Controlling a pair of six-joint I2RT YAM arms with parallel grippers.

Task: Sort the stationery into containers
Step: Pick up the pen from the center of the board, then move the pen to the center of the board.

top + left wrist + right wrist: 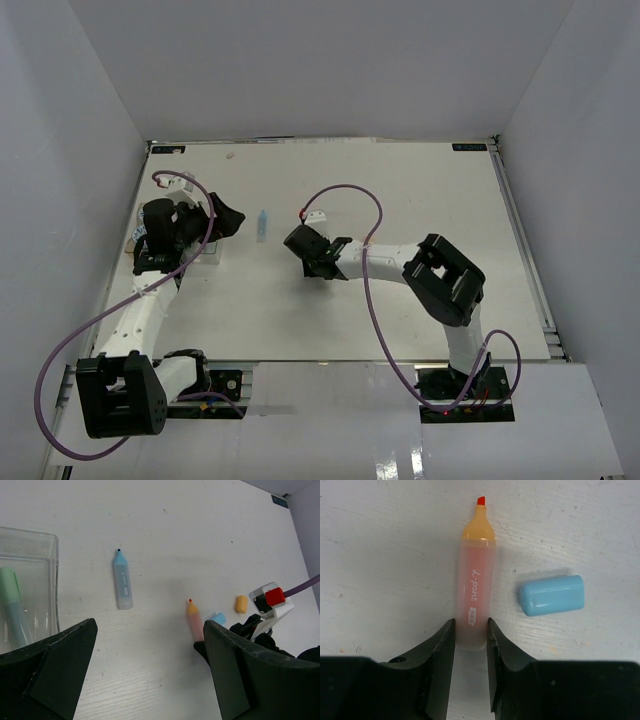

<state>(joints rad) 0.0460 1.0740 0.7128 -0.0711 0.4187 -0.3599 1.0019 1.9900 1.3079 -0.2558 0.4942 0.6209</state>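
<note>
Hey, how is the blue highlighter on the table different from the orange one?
The blue highlighter lies free, nothing touching it; the orange highlighter has its rear end pinched in the right claw. The blue highlighter's body is pale blue, the orange highlighter's pinkish with an orange neck and red tip. A loose blue cap lies beside the orange highlighter, none beside the blue highlighter. Both lie flat on the table, uncapped.

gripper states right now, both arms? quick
Left gripper: open, nothing between the fingers.
Right gripper: closed on the tail end of the orange highlighter.
</note>
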